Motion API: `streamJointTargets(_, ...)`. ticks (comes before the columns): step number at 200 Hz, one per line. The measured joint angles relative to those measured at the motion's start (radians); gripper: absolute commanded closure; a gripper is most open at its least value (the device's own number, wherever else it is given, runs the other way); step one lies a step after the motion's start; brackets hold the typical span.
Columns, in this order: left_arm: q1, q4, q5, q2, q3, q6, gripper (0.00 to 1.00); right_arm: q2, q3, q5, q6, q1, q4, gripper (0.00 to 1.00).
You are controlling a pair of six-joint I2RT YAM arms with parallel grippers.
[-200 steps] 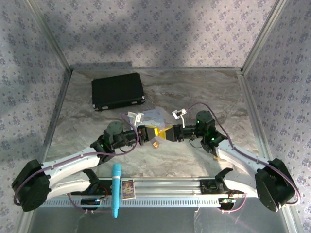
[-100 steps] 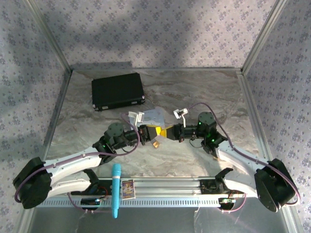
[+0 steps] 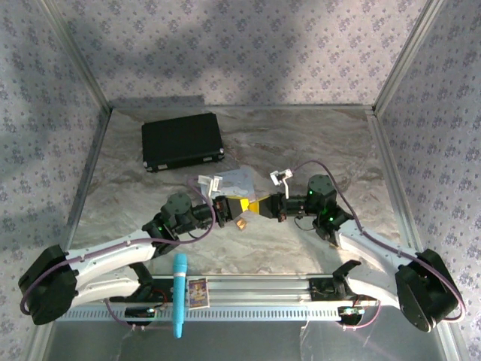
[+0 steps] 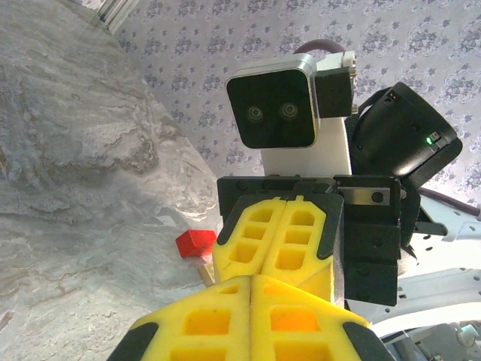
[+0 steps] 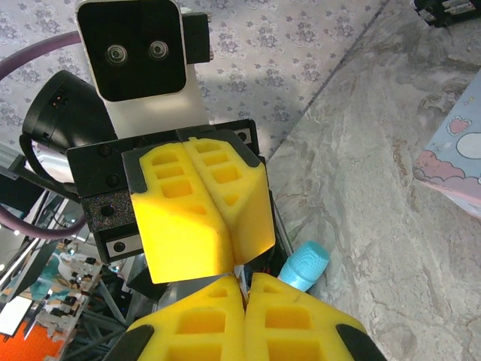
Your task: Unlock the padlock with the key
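- Left gripper [image 3: 242, 206]: shut, yellow pads [image 4: 203, 323] flush along the seam; contents not discernible.
- Right gripper [image 3: 258, 206]: likewise shut, pad against pad; contents not discernible.
- Both raised above the marbled table [image 3: 316, 143] near its middle, nose to nose; tips touching or just apart, cannot tell which.
- Padlock and key: too small, or hidden between pads, to pick out. Judged to sit right at the meeting point of the two tip pairs, one piece per gripper; which holds which, cannot tell.
- Governing relation: the two reach axes roughly on one line across the table, opposed. From the right wrist, opposite seam slightly tilted against own seam, so some roll mismatch likely.
- Judgement: key's long axis needed along that shared line for entry into the lock body; neither arm nearer, both already at the spot.
- Clutter: red block [image 4: 196, 242] and tan bit [image 4: 205, 272] on the table just under the junction, not task parts. Blue pen-shaped stick [image 3: 179, 295] and black case [image 3: 183, 141] well apart; pastel tin close behind the junction.
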Motion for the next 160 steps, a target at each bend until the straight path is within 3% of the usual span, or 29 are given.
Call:
streamJointTargets(7, 0.0, -0.003, -0.002, 0.0, 0.0, -0.003, 0.74, 0.0, 0.0, 0.002, -0.001, 0.0, -0.006, 1.0)
streamJointTargets(20, 0.002, -0.016, -0.029, -0.005, 0.0, -0.005, 0.09, -0.001, -0.002, 0.005, -0.008, -0.001, -0.022, 1.0)
streamJointTargets(24, 0.003, -0.022, -0.044, -0.008, 0.0, -0.006, 0.01, -0.001, -0.003, 0.008, -0.009, -0.002, -0.03, 1.0)
streamJointTargets(63, -0.002, -0.259, -0.268, -0.104, 0.018, -0.027, 0.02, -0.019, -0.012, 0.051, -0.073, -0.032, -0.173, 1.0)
streamJointTargets(98, -0.078, -0.607, -0.533, -0.054, 0.135, -0.168, 0.21, -0.024, -0.012, 0.137, -0.158, -0.101, -0.363, 1.0)
streamJointTargets(128, -0.193, -0.718, -0.687, 0.049, 0.138, -0.305, 0.29, -0.024, -0.012, 0.206, -0.218, -0.109, -0.481, 1.0)
streamJointTargets(160, -0.249, -0.699, -0.765, 0.175, 0.114, -0.421, 0.27, -0.031, -0.026, 0.237, -0.236, -0.108, -0.502, 1.0)
